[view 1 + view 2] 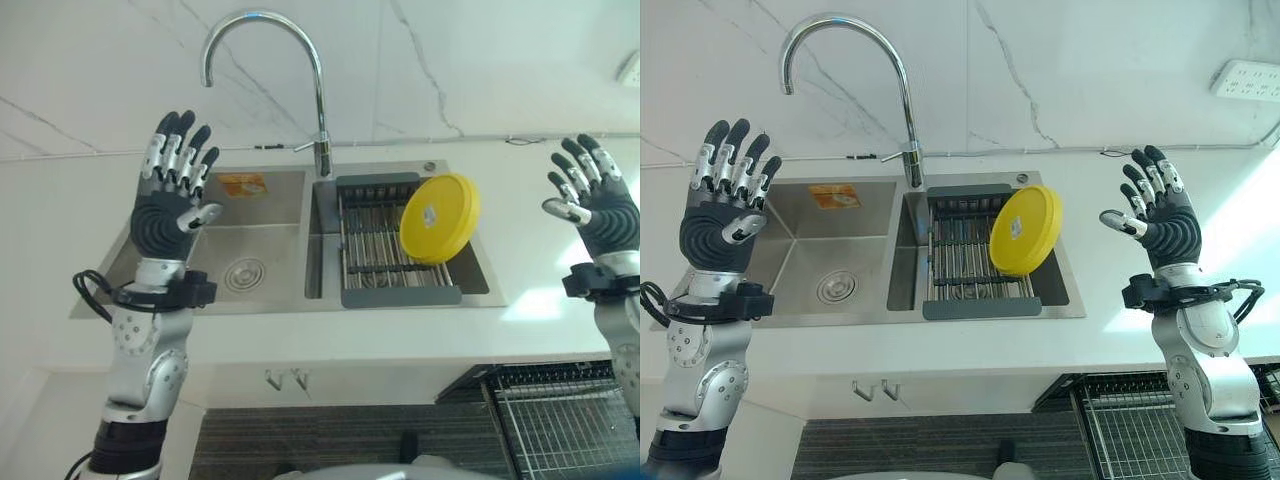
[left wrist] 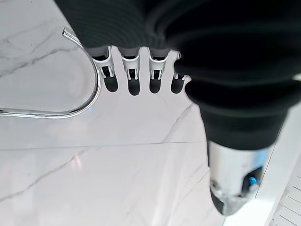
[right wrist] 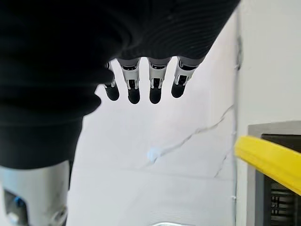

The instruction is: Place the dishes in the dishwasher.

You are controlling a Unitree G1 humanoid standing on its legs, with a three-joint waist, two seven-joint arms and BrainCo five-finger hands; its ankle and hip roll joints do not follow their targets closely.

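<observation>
The right hand [image 1: 1165,225] and left hand [image 1: 720,215] hover with fingers spread and empty above the worktop [image 1: 970,345]; the yellow plate [image 1: 1025,230] leans in the sink's drying rack [image 1: 975,262], probably draining, awaiting pickup.

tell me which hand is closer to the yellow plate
Right. The right hand is raised, open, over the counter just past the plate's side of the sink. The left hand is up over the far basin, across the sink from it.

One yellow plate [image 1: 439,218] — one drying rack [image 1: 380,245] — two sink basins [image 1: 235,250].
</observation>
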